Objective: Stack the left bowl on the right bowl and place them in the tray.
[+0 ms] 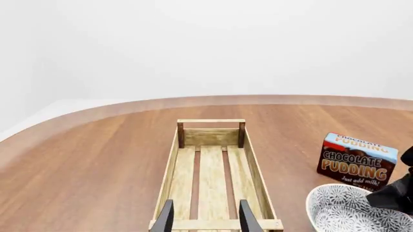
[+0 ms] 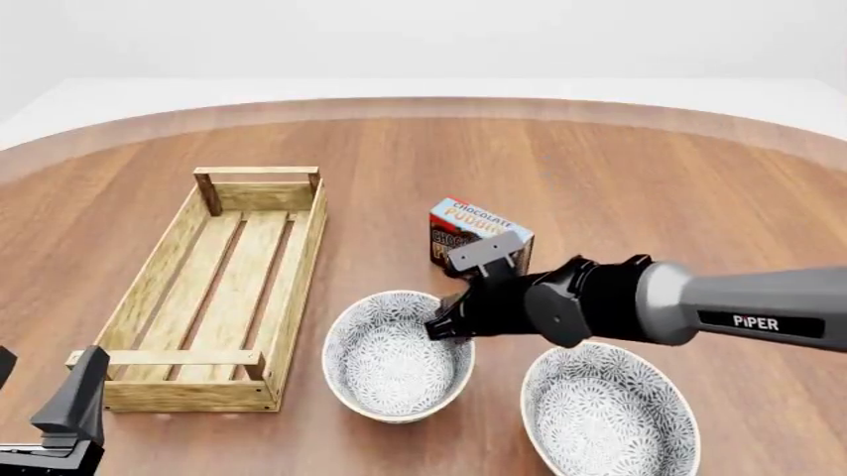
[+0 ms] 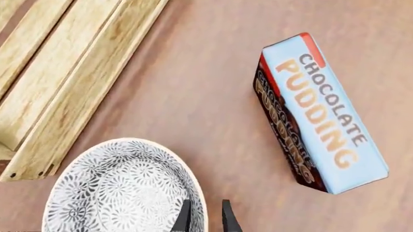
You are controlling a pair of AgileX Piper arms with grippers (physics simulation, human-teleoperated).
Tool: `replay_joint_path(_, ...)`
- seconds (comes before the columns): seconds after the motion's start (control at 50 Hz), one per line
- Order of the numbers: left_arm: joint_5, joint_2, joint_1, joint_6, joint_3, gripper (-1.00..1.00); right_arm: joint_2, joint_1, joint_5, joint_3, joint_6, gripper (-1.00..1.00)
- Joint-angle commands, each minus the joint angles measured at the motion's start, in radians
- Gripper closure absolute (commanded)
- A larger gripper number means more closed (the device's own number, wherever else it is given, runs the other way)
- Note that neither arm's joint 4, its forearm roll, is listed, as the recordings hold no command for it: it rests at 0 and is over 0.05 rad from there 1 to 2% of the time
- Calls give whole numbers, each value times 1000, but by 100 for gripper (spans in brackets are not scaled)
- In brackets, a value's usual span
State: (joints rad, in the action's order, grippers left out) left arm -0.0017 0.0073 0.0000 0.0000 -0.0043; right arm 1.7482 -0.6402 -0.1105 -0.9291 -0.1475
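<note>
right fingers [image 2: 443,327]: my right arm reaches across from the right; fingers straddle the rim of the left bowl, one prong inside, one outside, narrow gap; they look clamped on the rim, contact seen best in right wrist view [image 3: 205,217].
left bowl [image 2: 397,354]: patterned grey-white, upright on the bench, its far right rim between my right fingers; just beside the crate's near right corner.
right bowl [image 2: 609,409]: same pattern, upright on the bench, near and to the right of my right fingers, apart from the left bowl; not stacked.
tray [image 2: 133,309]: long light-wood slatted crate, left of my right fingers, nothing in it; in left wrist view [image 1: 169,169] it runs straight ahead of my left fingers.
left fingers [image 1: 205,217]: apart, holding nothing, hovering over the tray's near end handle; in front view [image 2: 73,412] at the lower left corner.
pudding box [image 2: 466,230]: chocolate pudding box, just beyond my right fingers, standing on the bench, apart from both bowls.
bench [image 2: 636,198]: brown wood, rounded far edge.
</note>
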Motion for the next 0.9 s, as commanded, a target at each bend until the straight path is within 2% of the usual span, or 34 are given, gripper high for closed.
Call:
replay_joint_path(0.02, 0, 0, 0, 0, 0, -100, 24, -18, 22, 12, -8, 100)
replay_joint_path(0.34, 0, 0, 0, 0, 0, -100, 33, -43, 47, 21, -32, 100)
replay_joint_path(0.6, 0, 0, 0, 0, 0, -100, -94, -9, -30, -8, 20, 100)
replay_joint_path(0.9, 0, 0, 0, 0, 0, -100, -262, -14, -122, -49, 24, 100)
